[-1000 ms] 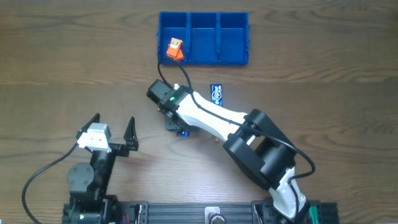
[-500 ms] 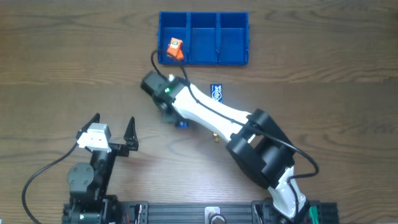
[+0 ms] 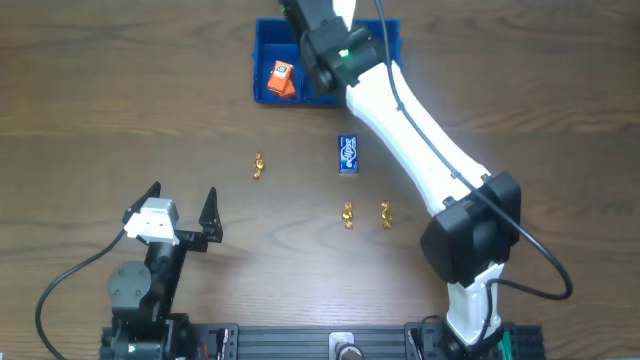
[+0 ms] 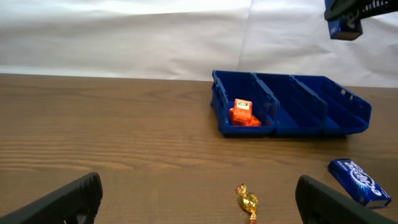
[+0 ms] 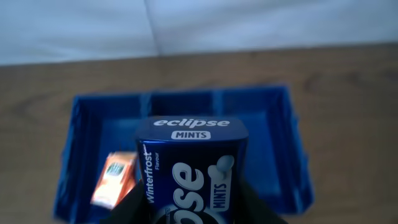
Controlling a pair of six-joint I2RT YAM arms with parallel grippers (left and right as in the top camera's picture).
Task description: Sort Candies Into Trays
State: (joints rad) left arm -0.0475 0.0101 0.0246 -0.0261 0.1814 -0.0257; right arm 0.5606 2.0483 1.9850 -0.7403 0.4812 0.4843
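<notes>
Right jaws gripping mint tin [image 5: 189, 165], wood-grain table [image 3: 100, 100], white backdrop [image 4: 124, 31]

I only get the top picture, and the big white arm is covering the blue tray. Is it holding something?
Observer: Yes. The right gripper has its fingers shut on a dark blue mint tin, as the right wrist view shows.
Operator: Is the tin inside the tray already?
Observer: No. In the left wrist view it hangs in the air, well above the blue tray, touching nothing but the fingers.
Operator: Which box is it over?
Observer: Probably the middle one. The right wrist view has the tin in front of the middle compartment, with the orange candy off to one side in the end compartment.
</notes>
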